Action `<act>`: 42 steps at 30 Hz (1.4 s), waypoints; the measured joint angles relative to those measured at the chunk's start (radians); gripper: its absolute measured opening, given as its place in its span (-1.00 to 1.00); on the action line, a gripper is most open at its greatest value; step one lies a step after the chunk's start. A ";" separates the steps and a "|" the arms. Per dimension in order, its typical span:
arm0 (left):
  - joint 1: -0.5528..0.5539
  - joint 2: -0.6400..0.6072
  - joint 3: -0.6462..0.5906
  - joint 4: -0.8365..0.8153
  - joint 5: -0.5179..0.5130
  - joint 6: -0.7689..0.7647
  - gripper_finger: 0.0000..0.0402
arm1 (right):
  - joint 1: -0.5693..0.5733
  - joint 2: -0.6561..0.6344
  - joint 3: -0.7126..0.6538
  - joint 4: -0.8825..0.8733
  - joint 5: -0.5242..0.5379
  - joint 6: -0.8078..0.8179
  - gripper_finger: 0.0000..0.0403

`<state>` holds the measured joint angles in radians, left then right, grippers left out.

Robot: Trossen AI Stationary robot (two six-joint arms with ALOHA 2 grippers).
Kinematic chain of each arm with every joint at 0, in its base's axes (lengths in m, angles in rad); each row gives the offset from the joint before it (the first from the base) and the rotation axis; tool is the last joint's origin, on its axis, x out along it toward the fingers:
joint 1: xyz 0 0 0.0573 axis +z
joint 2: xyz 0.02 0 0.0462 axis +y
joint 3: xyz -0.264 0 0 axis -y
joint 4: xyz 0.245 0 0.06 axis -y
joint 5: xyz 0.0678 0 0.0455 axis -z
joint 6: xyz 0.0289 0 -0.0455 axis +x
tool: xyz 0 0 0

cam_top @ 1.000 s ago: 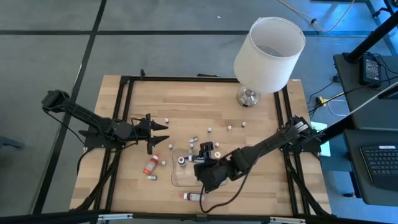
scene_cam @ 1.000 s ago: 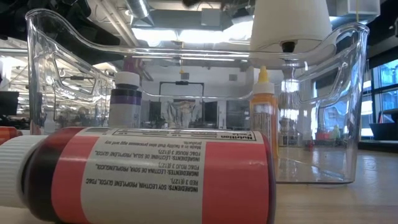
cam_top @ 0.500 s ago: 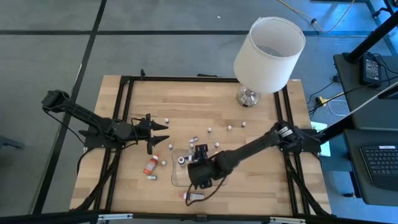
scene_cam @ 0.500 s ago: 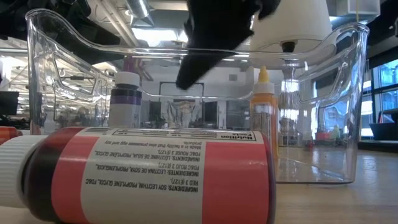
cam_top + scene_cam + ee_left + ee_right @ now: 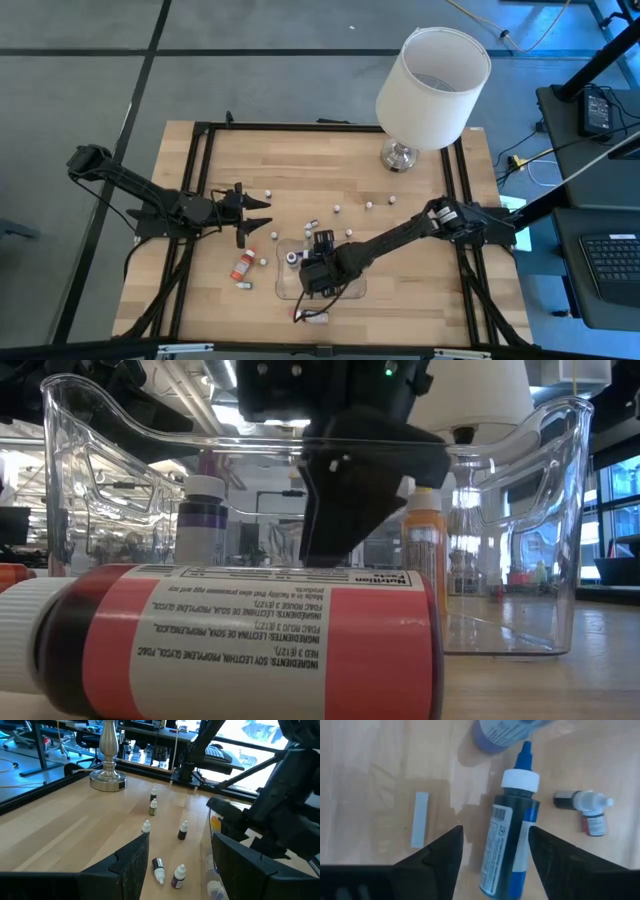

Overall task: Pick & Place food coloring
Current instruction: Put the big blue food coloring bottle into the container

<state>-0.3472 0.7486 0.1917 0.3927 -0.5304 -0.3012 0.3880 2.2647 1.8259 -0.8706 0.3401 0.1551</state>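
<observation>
Finds the right pincer (image 5: pixel 316 279) reaching in low over the clear tray (image 5: pixel 284 288), near the front middle of the surface (image 5: pixel 420 250). Shows it released, fingers (image 5: pixel 436 855) spread and gripping nothing. Between those fingers lies a dark blue bottle (image 5: pixel 510 845) on its side, blue nozzle and white collar pointing away from the wrist. Leaves a clear gap beside one finger; sits right next to the other, contact impossible to tell. Just past the nozzle stands a purple bottle (image 5: pixel 505 730), and off to one side, near but apart, lie two small bottles (image 5: pixel 585 807), one dark and one red, both white-capped.

From table height, shows a dark finger coming down inside the tray's clear walls, between the upright purple bottle and an upright orange bottle (image 5: pixel 424 540). In front of the tray, outside it, lies a red bottle (image 5: pixel 250 645) on its side, white cap at one end, apart from the pincer.

Places the left pincer (image 5: pixel 246 214) over the left part of the surface, well apart from the tray, released too, fingers wide with nothing between them. Ahead of it, scattered on the bare wood, stand and lie more tiny white-capped bottles (image 5: pixel 183 830). Near the front left lies a red-orange bottle (image 5: pixel 242 268), between the left pincer and the front edge.

At the back right corner stands a lamp (image 5: pixel 430 75) with a white shade.
</observation>
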 joint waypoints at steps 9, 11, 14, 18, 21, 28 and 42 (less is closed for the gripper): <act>0.000 0.000 0.000 0.000 0.000 0.000 0.06 | -0.022 0.035 -0.001 -0.032 -0.016 -0.006 0.02; 0.000 0.000 0.000 0.000 0.000 0.000 0.06 | -0.023 0.033 0.000 -0.039 -0.021 -0.007 0.02; 0.000 0.000 0.000 0.000 0.000 0.000 0.06 | -0.027 0.033 -0.001 -0.051 -0.019 -0.006 0.02; 0.000 0.000 0.000 0.000 0.000 0.000 0.06 | -0.027 0.033 -0.001 -0.050 -0.017 -0.006 -0.04; 0.000 0.000 0.000 0.000 0.000 0.000 0.06 | -0.027 0.033 -0.001 -0.049 -0.019 -0.006 -0.17; 0.000 0.000 0.000 0.000 0.000 0.000 0.06 | -0.027 0.031 0.001 -0.055 -0.019 -0.008 -0.45; 0.000 0.000 0.000 -0.001 0.000 0.000 0.06 | 0.031 0.004 0.382 -0.473 -0.024 -0.007 -0.46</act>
<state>-0.3473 0.7483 0.1917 0.3921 -0.5304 -0.3012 0.4193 2.2690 2.2077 -1.3435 0.3160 0.1482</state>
